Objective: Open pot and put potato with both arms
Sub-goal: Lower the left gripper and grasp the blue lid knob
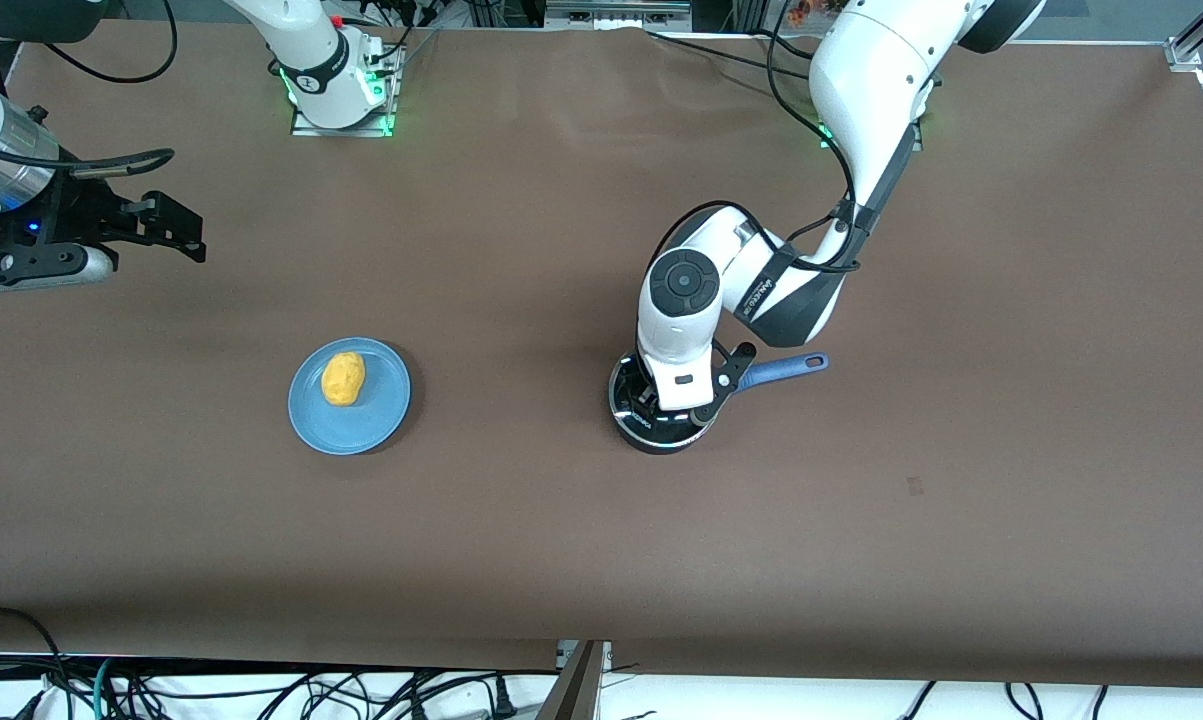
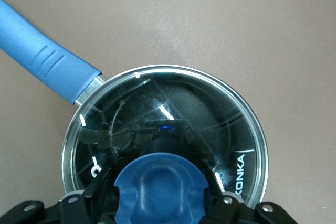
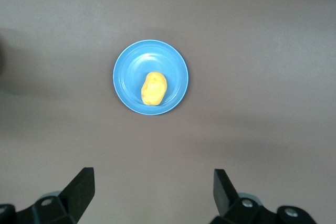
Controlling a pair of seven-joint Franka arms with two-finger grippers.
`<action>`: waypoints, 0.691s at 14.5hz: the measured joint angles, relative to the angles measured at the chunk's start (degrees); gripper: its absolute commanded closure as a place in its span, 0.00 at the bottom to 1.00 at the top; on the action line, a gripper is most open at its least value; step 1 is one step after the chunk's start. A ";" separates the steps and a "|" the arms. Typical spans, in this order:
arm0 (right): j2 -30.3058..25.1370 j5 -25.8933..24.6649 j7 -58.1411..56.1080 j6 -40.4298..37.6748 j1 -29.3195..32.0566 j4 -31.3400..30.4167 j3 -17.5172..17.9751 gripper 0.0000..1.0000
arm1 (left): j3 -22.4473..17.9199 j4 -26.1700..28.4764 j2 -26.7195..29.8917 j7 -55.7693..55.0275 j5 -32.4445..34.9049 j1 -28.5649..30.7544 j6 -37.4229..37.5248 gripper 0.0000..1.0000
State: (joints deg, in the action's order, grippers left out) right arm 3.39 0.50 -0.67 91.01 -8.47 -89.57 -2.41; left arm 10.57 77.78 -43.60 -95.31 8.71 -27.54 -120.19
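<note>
One lidded pot [image 1: 661, 420] under the left gripper [image 2: 160, 203], grip unclear; one potato [image 1: 343, 378]; right gripper [image 3: 152, 187] released.

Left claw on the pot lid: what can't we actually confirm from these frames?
- Front view: the lid knob is hidden under the left arm's wrist; only the pot rim and handle show.
- Left wrist view: the left claw fingers flank the lid knob, but the bottom edge cuts them off, so contact is not readable.
- Pot contents: glare on the glass lid obscures the inside.
</note>
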 measured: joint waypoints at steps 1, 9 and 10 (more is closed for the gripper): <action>0.00 0.00 0.00 0.00 0.00 0.00 0.00 0.00 | 0.00 0.00 0.00 0.00 0.00 0.01 0.00 0.27; 0.00 0.00 0.00 0.16 0.00 0.00 0.00 0.00 | 0.01 -0.17 0.03 0.00 0.00 0.01 -0.17 0.48; 0.00 0.00 0.00 0.23 0.00 0.00 0.00 0.00 | 0.01 -0.15 0.01 0.00 0.00 0.02 -0.17 0.48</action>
State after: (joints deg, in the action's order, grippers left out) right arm 3.39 0.50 -0.67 91.25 -8.47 -89.57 -2.41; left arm 10.58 77.63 -43.59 -95.31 8.71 -27.52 -120.36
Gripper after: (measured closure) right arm 0.000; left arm 0.445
